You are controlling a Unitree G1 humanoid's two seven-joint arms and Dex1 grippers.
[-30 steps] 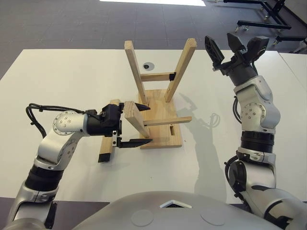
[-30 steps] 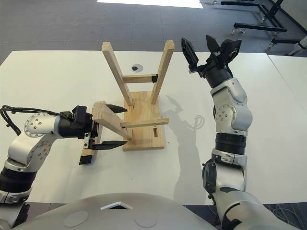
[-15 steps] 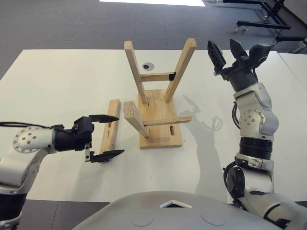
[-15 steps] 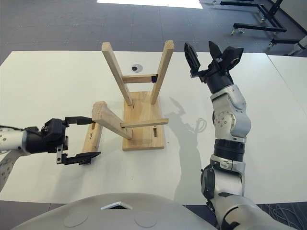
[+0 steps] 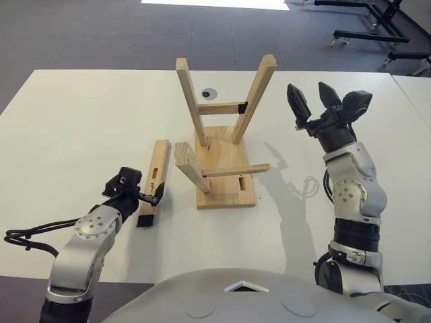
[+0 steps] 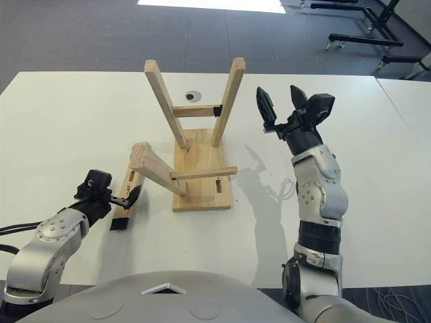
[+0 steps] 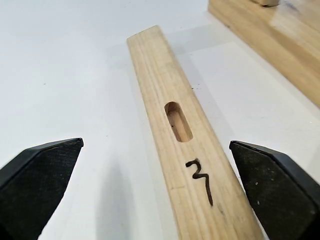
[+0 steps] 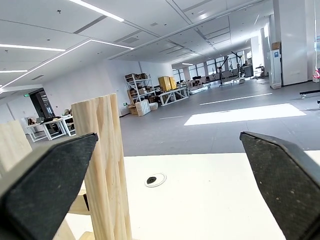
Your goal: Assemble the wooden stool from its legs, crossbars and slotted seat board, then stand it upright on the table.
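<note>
The slotted seat board (image 5: 227, 183) lies flat on the white table. Two legs (image 5: 190, 101) (image 5: 254, 98) rise from it, joined by a crossbar (image 5: 219, 108). A third leg (image 5: 191, 167) leans tilted over the board's left edge, with a crossbar (image 5: 237, 170) sticking out to the right. A loose leg (image 5: 155, 176) (image 7: 172, 125) with a slot lies flat left of the board. My left gripper (image 5: 149, 198) (image 7: 155, 147) is open low over the loose leg's near end, one finger on each side of it. My right gripper (image 5: 312, 102) (image 8: 167, 145) is open in the air, right of the right upright leg (image 8: 106, 165).
A small round grommet (image 5: 209, 93) sits in the table behind the stool. A thin cable's shadow lies on the table beside my right arm. Black wheeled frames (image 5: 360, 33) stand on the floor beyond the far right corner.
My left gripper has moved away from the tilted third leg, pulled back toward me and dropped to the loose leg's near end. My right gripper has come down and slightly nearer.
</note>
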